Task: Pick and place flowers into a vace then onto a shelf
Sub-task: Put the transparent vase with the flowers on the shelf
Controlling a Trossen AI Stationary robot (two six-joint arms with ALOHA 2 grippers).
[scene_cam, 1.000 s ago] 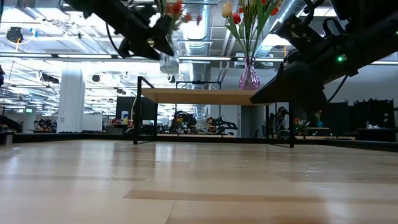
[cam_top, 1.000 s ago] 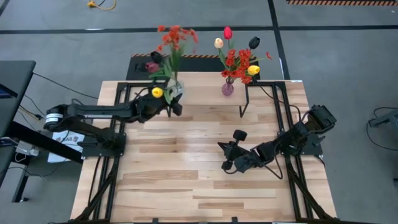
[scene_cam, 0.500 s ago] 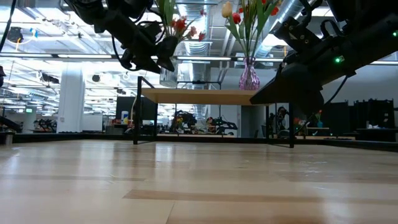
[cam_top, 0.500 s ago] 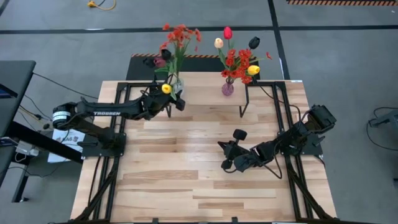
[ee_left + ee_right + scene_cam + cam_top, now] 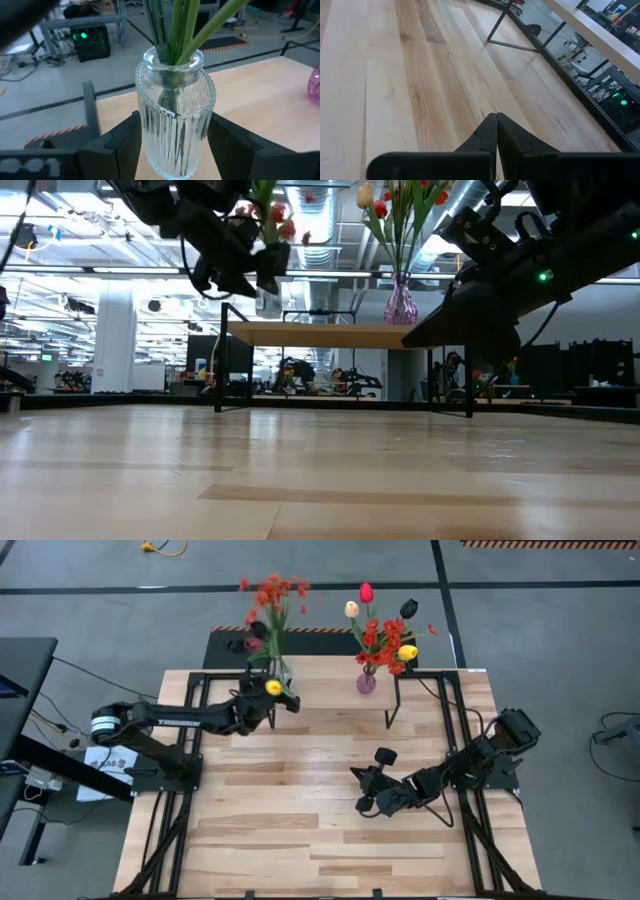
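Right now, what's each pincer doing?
Left pincer: closed on the clear ribbed glass vase with flowers in it, raised by the shelf.
Right pincer: shut, holding nothing, low over the table.

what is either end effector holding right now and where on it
The left end effector grips the clear ribbed vase by its body; the right end effector holds nothing.

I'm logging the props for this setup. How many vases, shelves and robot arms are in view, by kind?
Vases: 2, a clear ribbed glass vase held between the left gripper fingers, and a pink vase standing on the shelf.
Shelves: 1, the shelf.
Robot arms: 2; the right gripper is over the table, empty.
Total: 5
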